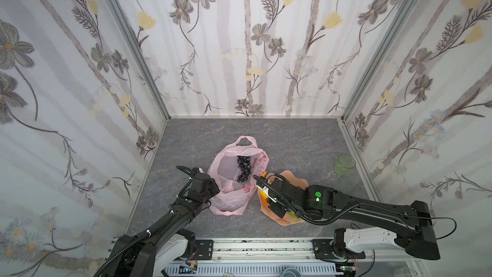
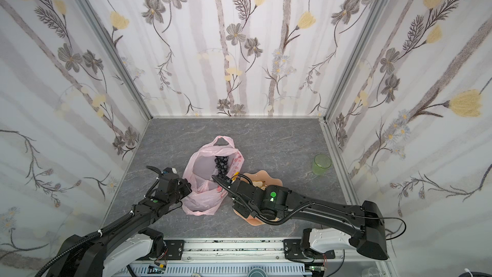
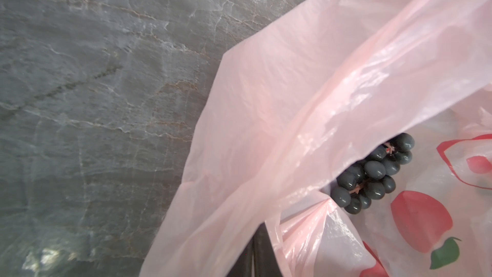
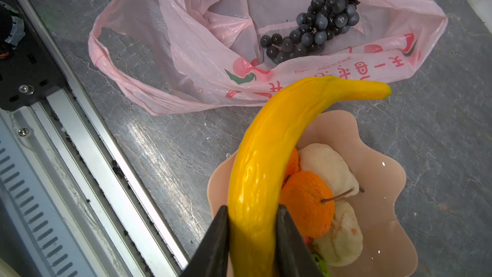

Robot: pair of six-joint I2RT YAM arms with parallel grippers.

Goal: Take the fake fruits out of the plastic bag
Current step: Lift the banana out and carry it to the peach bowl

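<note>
We see one plastic bag point(image 1: 226, 201) lying open on the table point(image 1: 292, 142), its rim pinched in the closed left gripper point(image 1: 215, 185), apparently to hold the mouth wide. Just beside the bag sits one plate point(image 4: 378, 182), the likely drop-off. Over the plate's bag-side rim, the right gripper point(image 4: 253, 209) is clamped around one banana point(image 4: 266, 155), seemingly ready to set it down. One grape bunch point(image 4: 316, 22) lies inside the bag. On the plate we count two oranges point(image 4: 306, 203), two pale fruits point(image 4: 327, 167) and a green sliver point(image 4: 320, 263).
</note>
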